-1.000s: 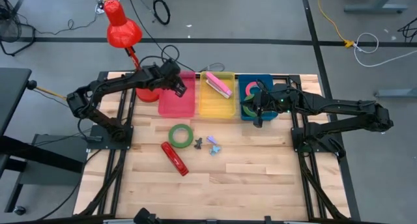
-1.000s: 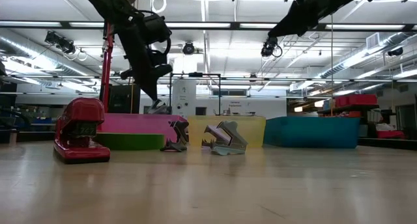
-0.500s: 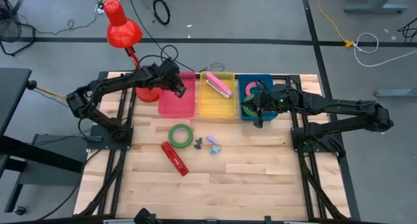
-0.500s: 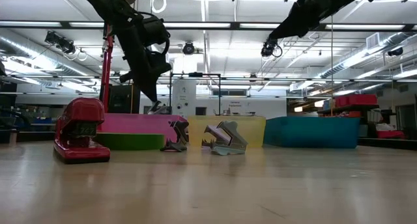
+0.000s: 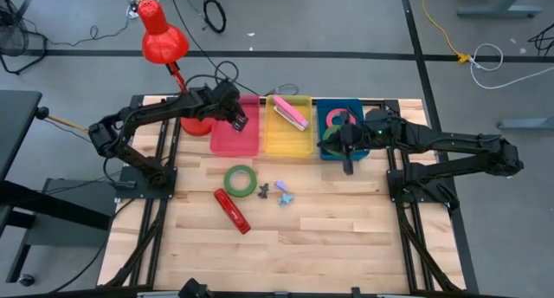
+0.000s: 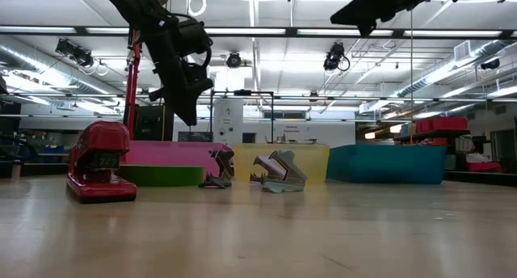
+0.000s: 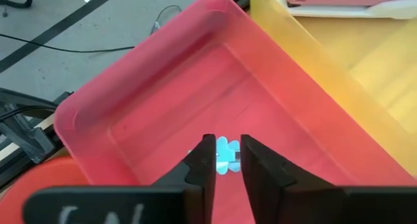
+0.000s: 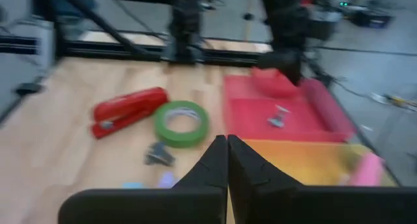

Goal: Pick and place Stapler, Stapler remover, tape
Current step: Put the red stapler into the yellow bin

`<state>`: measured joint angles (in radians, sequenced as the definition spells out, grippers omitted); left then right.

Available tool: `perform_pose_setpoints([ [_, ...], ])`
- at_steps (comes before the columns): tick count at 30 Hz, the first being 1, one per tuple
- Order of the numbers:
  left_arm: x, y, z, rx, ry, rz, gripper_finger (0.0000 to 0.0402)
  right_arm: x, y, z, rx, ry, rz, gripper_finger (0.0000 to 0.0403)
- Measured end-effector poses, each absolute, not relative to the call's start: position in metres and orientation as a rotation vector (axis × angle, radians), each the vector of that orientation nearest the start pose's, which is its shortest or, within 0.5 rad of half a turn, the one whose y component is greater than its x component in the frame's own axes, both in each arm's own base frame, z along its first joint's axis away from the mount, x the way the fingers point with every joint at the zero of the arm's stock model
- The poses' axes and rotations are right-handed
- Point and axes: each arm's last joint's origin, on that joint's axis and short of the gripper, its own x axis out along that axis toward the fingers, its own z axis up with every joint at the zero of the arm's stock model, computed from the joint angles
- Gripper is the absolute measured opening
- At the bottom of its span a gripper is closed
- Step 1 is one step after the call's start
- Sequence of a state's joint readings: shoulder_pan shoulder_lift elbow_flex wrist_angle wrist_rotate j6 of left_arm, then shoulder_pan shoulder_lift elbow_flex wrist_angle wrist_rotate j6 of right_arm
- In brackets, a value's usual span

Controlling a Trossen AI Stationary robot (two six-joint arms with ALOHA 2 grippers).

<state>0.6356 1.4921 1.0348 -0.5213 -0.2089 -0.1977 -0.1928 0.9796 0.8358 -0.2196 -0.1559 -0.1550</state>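
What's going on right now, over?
Left gripper open over pink bin, light-blue staple remover below. Right gripper shut, empty, beside blue bin. Green tape, red stapler waiting on table. Nothing blocking.

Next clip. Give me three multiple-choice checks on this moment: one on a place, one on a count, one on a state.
1. Where does the pink stapler lie?
A. red bin
B. yellow bin
C. blue bin

2. How many staple removers lie on the bare table?
A. one
B. three
C. four

3. The right tool is:
A. shut and empty
B. shut on a tape ring
C. wide open

Answers:
1. B, the high view shows it inside the yellow bin.
2. B, three lie close together next to the green tape.
3. A, its own wrist view shows the fingers pressed together with nothing between them.
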Motion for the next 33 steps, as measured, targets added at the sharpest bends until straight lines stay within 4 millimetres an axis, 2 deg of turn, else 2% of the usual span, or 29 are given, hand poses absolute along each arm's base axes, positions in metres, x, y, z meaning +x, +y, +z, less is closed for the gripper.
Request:
perform_pose_setpoints([
  [4, 0.238, 0.182, 0.233, -0.377, 0.908, 0.866, 0.0109, 0.208, -0.036, 0.312, -0.081, 0.318, -0.023, 0.0001],
  [9, 0.238, 0.182, 0.233, -0.377, 0.908, 0.866, 0.0138, 0.189, -0.034, 0.295, -0.045, 0.219, -0.071, 0.0001],
  [15, 0.239, 0.183, 0.234, -0.370, 0.890, 0.867, 0.0161, 0.172, -0.026, 0.287, 0.017, 0.043, -0.032, 0.0001],
  [20, 0.241, 0.185, 0.235, -0.365, 0.859, 0.868, 0.0167, 0.167, -0.018, 0.276, 0.003, -0.009, -0.078, 0.0000],
  [25, 0.241, 0.185, 0.236, -0.362, 0.849, 0.868, 0.0168, 0.166, -0.010, 0.252, 0.015, -0.027, -0.147, 0.0000],
  [30, 0.241, 0.185, 0.236, -0.348, 0.858, 0.855, 0.0168, 0.163, -0.006, 0.251, 0.029, -0.028, -0.180, 0.0000],
  [33, 0.241, 0.185, 0.236, -0.346, 0.858, 0.851, 0.0168, 0.162, -0.001, 0.243, 0.061, -0.009, -0.155, 0.0000],
])
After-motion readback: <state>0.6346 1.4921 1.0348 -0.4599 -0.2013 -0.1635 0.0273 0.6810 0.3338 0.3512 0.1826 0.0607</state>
